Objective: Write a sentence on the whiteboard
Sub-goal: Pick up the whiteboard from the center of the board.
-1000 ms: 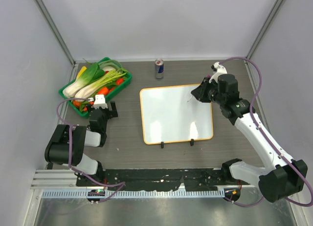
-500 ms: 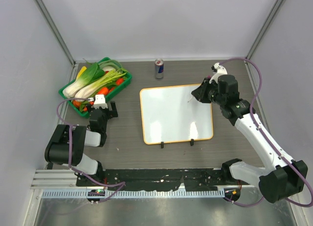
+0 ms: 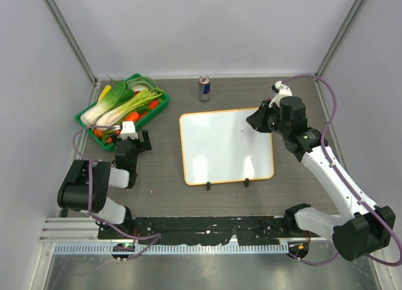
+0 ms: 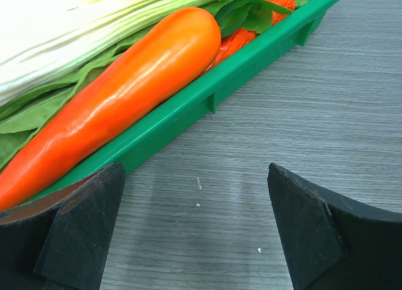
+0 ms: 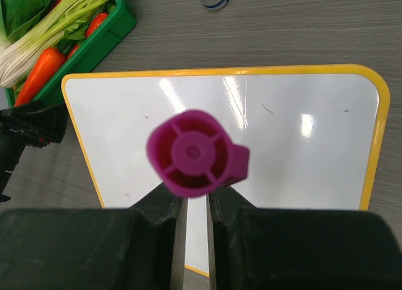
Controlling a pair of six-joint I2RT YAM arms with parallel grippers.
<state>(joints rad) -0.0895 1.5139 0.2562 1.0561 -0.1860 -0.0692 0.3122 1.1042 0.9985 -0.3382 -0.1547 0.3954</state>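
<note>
At the upper left, a green plastic tray [image 4: 207, 92] with a ribbed rim holds a smooth, glossy carrot [image 4: 125, 95] and leafy greens [image 3: 125, 102]. Just below it the left claw [image 4: 195, 221] is spread wide over bare wood-grain desk [image 3: 163, 171]. A metal can [image 3: 204, 88] stands at top centre. The glossy, round-cornered whiteboard [image 3: 220, 152] with its orange rim lies flat mid-frame, with open desk around it. Over the board's upper right, the right claw [image 5: 196, 202] pinches a magenta plastic marker [image 5: 191, 153].
</note>
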